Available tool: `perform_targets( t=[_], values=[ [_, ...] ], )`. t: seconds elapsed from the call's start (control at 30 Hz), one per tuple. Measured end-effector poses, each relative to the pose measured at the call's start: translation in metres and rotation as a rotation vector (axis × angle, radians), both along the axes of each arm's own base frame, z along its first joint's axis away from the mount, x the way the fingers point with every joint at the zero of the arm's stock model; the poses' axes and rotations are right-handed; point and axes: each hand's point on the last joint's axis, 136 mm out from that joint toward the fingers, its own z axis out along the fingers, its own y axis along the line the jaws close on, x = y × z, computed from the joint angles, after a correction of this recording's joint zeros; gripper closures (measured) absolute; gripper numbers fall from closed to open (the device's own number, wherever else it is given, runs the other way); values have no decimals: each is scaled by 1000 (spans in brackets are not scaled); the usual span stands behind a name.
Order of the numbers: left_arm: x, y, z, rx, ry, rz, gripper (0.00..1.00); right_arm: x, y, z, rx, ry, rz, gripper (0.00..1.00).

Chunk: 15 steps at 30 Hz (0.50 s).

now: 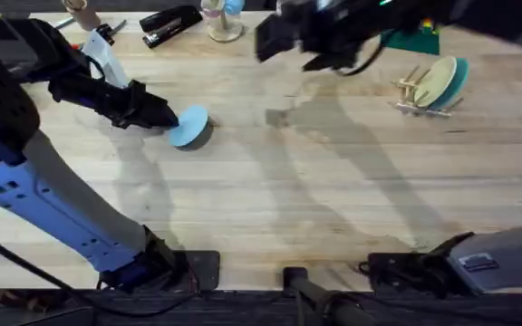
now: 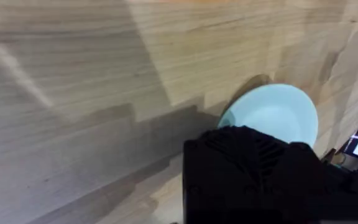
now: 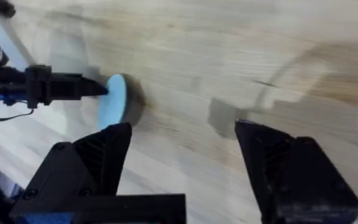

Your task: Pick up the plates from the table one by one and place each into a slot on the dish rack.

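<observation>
A pale sky-blue plate (image 1: 189, 126) (image 2: 273, 114) (image 3: 112, 100) is on the left part of the table (image 1: 315, 190), tipped up on its edge with a shadow under it. My left gripper (image 1: 169, 117) (image 3: 98, 89) is shut on its rim, and its black body covers the near part of the plate in the left wrist view. At the far right, the dish rack (image 1: 412, 93) holds a teal plate (image 1: 460, 76) and a pale yellowish plate (image 1: 437, 81) upright. My right gripper (image 3: 185, 158) hangs open high over the table's back middle, with nothing between its fingers.
Along the back edge lie a black stapler (image 1: 170, 23), a stand with pink and blue cups, a green object (image 1: 417, 41) and a white and orange tool (image 1: 100, 43). Bare wood lies between the blue plate and the rack.
</observation>
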Motion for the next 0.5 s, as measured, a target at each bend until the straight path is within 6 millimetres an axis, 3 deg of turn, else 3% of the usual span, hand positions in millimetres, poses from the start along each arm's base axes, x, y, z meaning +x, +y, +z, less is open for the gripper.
perform_targets(
  t=[0.23, 0.5],
  values=[
    [0, 0, 0, 0, -1, 0, 960, -10, 61, -35, 47, 75, 24, 7],
    [0, 0, 0, 1, -1, 0, 960, -15, 90, -53, 107, 154, -46, 7]
  ],
)
